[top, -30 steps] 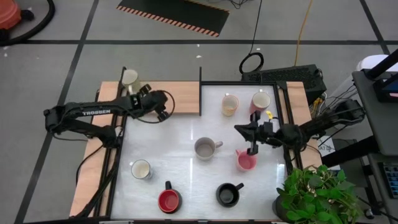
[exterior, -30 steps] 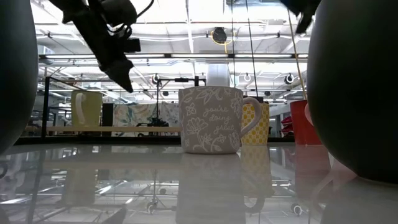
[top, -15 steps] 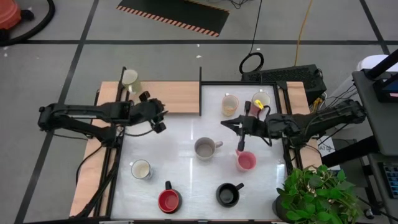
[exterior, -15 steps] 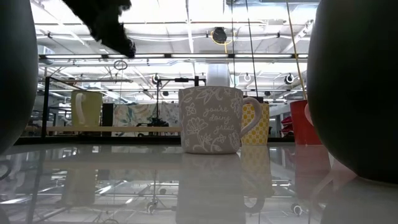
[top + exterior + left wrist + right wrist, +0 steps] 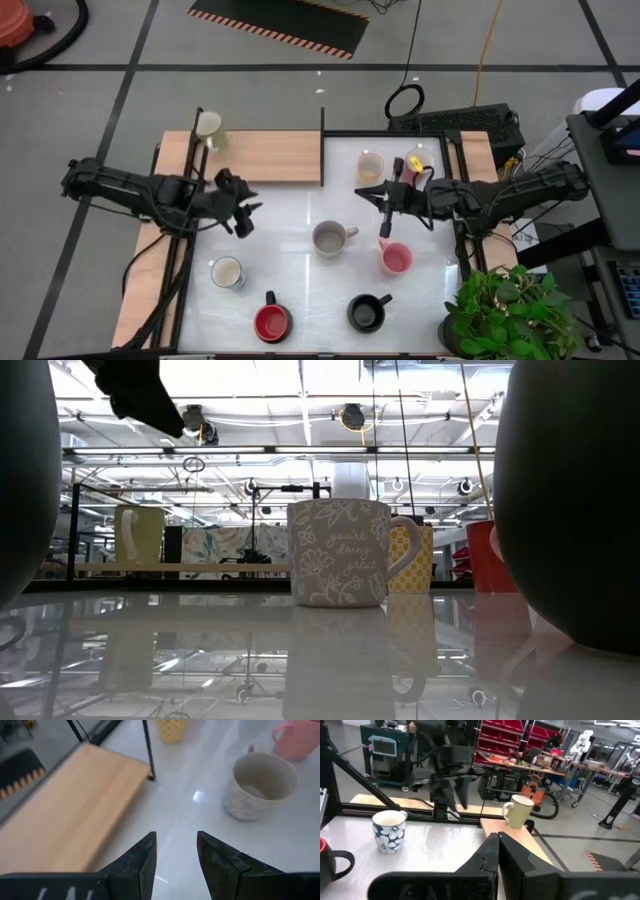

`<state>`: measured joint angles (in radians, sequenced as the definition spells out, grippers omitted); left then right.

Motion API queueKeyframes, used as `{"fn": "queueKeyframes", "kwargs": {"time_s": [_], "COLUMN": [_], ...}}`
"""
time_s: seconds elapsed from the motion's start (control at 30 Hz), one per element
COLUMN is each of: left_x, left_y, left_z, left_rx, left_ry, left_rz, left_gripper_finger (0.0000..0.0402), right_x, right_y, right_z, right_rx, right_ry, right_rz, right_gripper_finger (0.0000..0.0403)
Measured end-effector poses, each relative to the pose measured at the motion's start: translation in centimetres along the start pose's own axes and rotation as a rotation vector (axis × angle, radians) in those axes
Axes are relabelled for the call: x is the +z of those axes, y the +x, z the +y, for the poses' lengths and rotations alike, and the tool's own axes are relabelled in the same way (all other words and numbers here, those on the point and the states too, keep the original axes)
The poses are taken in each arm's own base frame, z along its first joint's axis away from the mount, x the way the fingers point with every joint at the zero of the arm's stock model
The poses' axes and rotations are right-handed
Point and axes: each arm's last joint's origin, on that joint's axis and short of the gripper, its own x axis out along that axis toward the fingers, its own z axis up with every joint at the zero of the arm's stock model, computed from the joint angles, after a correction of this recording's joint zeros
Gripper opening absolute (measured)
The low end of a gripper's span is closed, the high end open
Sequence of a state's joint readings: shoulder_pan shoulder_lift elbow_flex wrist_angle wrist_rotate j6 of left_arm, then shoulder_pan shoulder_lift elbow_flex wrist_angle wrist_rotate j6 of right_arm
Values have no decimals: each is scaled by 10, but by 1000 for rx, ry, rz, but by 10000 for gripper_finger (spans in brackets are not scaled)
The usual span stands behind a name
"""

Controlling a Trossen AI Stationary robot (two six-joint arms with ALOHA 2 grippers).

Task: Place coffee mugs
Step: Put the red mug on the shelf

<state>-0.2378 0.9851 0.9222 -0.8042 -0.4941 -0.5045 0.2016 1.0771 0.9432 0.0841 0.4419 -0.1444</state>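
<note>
A: Quick one — where did we have the mugs? We counted the grey mug (image 5: 329, 238) mid-bench, the pink mug (image 5: 395, 259) just right of it, the red mug (image 5: 271, 322) and black mug (image 5: 364, 313) along the near edge, and the white mug (image 5: 227, 272) near left.

B: Plus the tan mug (image 5: 369, 168) at the far side, and the cream mug (image 5: 209, 126) already standing on the wooden shelf (image 5: 270, 157) at its far-left corner. Another mug sat behind the right arm; we couldn't call its colour.

A: Grippers?

B: The left gripper (image 5: 240, 208) hung over the white bench (image 5: 290, 280) just off the shelf's edge, fingers apart and holding nothing — the left wrist view showed the grey mug ahead. The right gripper (image 5: 384, 212) hovered high over the bench between the tan mug and the grey mug, fingers together, also carrying nothing.

A: Step in hand, we judged, was the left arm reaching for its next mug — grey or white, we couldn't say which.

B: Agreed. To do it well we'd want the gripper to come down over the rim on the side away from the handle, one finger inside and one outside, then lift straight up before swinging toward the shelf, keeping clear of the right arm.
</note>
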Motion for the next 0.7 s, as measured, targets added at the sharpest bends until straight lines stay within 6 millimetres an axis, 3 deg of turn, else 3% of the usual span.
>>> {"fn": "queueKeyframes", "kwargs": {"time_s": [0.43, 0.7], "left_x": [-18, -26], "left_y": [12, 17], "left_z": [-68, -88], "left_rx": [-175, -203], "left_ry": [-158, -249], "left_rz": [23, 32], "left_gripper_finger": [145, 145], "right_x": [-2, -11], "right_y": [-1, -6], "right_z": [7, 16], "right_rx": [195, 250], "right_ry": [-12, -54], "right_rz": [-1, 95], "right_gripper_finger": [0, 0]}}
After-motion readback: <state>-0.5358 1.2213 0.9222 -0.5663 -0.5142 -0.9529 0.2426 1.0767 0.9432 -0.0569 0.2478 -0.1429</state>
